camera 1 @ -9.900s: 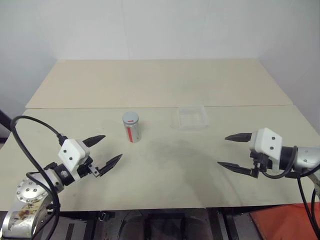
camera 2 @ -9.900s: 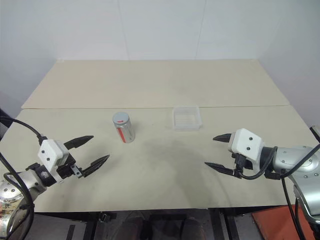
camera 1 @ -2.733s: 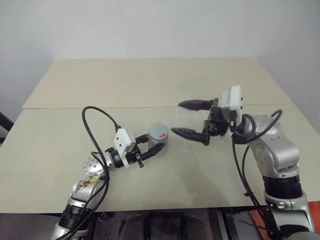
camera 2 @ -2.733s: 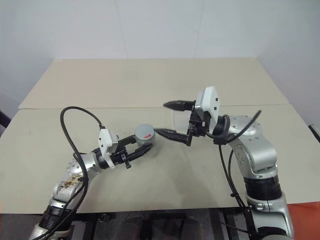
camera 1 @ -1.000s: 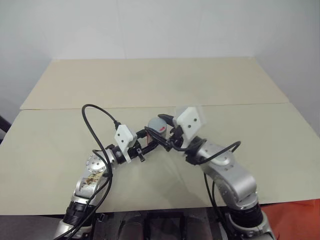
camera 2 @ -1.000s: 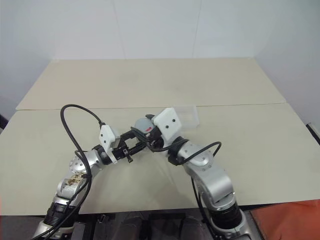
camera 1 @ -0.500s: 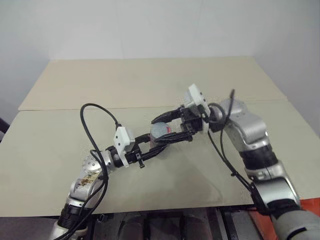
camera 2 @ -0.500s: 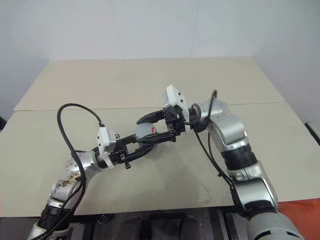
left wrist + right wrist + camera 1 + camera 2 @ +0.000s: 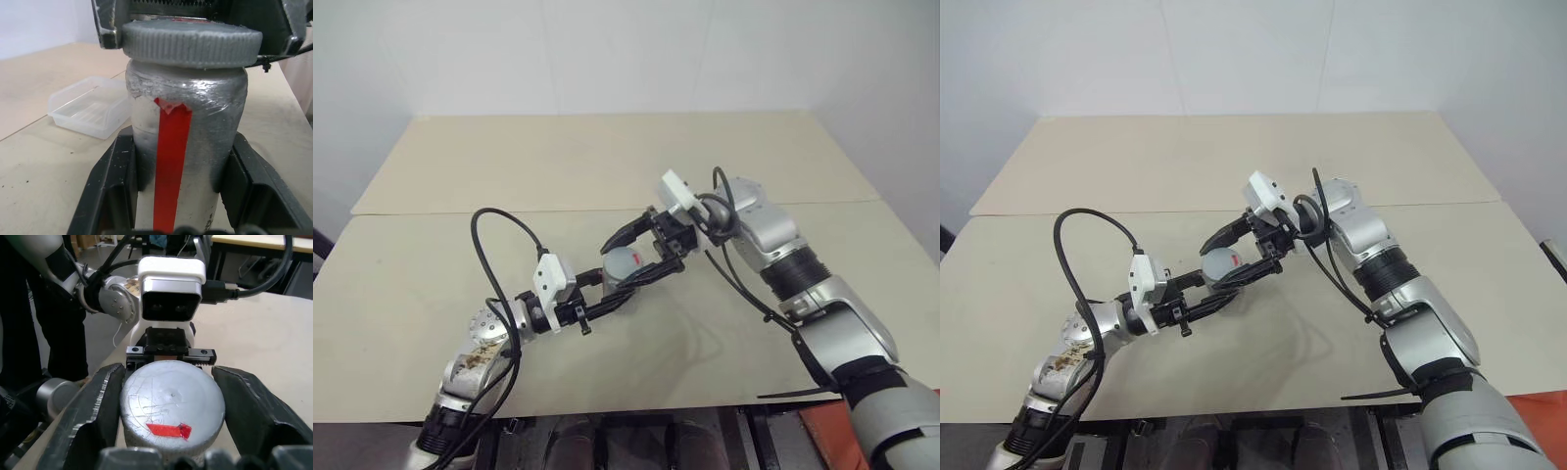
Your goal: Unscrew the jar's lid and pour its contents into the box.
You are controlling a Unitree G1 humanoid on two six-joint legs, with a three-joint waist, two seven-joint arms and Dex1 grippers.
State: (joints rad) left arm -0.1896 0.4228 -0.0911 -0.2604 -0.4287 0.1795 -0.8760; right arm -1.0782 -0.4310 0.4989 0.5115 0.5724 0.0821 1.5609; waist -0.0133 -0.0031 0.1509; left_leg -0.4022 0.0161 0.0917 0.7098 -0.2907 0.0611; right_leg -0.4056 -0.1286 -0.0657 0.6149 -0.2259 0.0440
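The left gripper (image 9: 607,299) reaches in from the near left over the front table (image 9: 401,294), and its two black fingers are clamped on the lower body of the jar (image 9: 183,147), one on each side. The jar stands upright in that grip, above the tabletop near the middle of the table, silver-grey with a red label stripe (image 9: 170,166) running down the side that faces the left wrist camera.

The lid (image 9: 171,401) sits on top of the jar, ribbed round its edge and bearing a small red mark (image 9: 168,430). The right gripper (image 9: 641,253) comes in from the right at lid height. Its fingers (image 9: 88,411) stand spread on either side of the lid; the left-hand one lies close against the rim, and a narrow gap shows at the other, so they bracket the lid rather than squeeze it.

Beyond the jar, the clear plastic box (image 9: 90,113) rests flat on the table, apart from the jar. A second table (image 9: 607,157) adjoins farther back, against the white wall (image 9: 607,49).
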